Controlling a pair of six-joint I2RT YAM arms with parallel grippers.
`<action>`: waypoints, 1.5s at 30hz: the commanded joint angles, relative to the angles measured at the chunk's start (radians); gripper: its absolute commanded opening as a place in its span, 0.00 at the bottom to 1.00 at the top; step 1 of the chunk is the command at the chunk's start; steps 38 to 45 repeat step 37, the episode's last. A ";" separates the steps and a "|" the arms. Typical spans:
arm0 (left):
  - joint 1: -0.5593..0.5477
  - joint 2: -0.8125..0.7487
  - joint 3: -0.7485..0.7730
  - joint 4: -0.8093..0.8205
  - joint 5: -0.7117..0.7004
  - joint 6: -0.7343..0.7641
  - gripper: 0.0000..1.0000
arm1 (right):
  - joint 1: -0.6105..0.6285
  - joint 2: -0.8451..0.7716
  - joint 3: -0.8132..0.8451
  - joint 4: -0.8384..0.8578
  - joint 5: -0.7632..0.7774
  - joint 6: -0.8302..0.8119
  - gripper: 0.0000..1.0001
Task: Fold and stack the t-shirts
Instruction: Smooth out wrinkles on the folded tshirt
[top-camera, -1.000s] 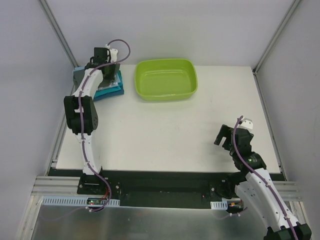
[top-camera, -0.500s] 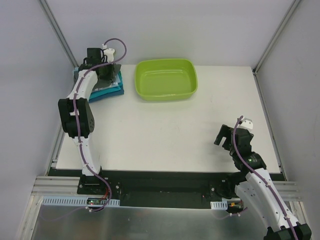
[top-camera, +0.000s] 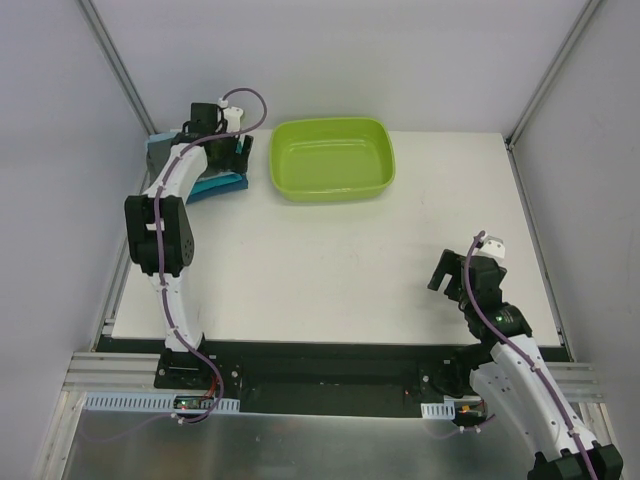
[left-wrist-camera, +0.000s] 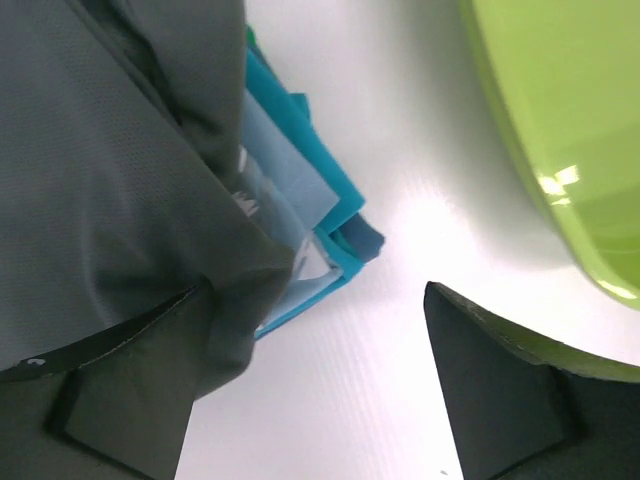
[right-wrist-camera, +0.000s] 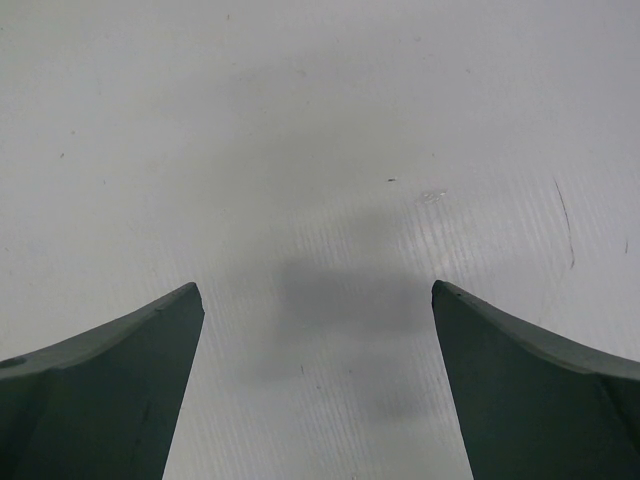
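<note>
Since the frame half a second earlier, the left gripper has shifted right, from over the far-left corner toward the tub; the right gripper has not moved. Top view: the left arm reaches across the table to the far-left corner, where the stack of folded shirts lies just left of the tub, partly hidden under the arm, with teal edges showing. The right gripper sits over bare table near the right front, well apart from the stack. Left wrist view: the left gripper has its fingers spread wide. The dark grey shirt lies on top of the stack, and a fold of it shows behind the tip of the left-hand finger. Beneath it shows the light blue shirt with traces of white lettering, then the teal shirts. A strip of table separates the stack from the tub. Right wrist view: the right gripper is spread wide above bare table, with nothing between its fingers.
</note>
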 joint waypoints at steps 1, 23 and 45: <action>-0.007 -0.131 0.029 -0.005 0.063 -0.095 0.88 | -0.005 0.004 0.036 0.009 0.022 0.007 0.99; -0.306 -0.766 -0.748 0.452 -0.186 -0.684 0.99 | -0.003 -0.071 0.010 0.009 0.039 0.021 0.99; -0.392 -1.262 -1.273 0.299 -0.421 -0.783 0.99 | -0.005 -0.140 -0.012 -0.002 0.011 0.024 1.00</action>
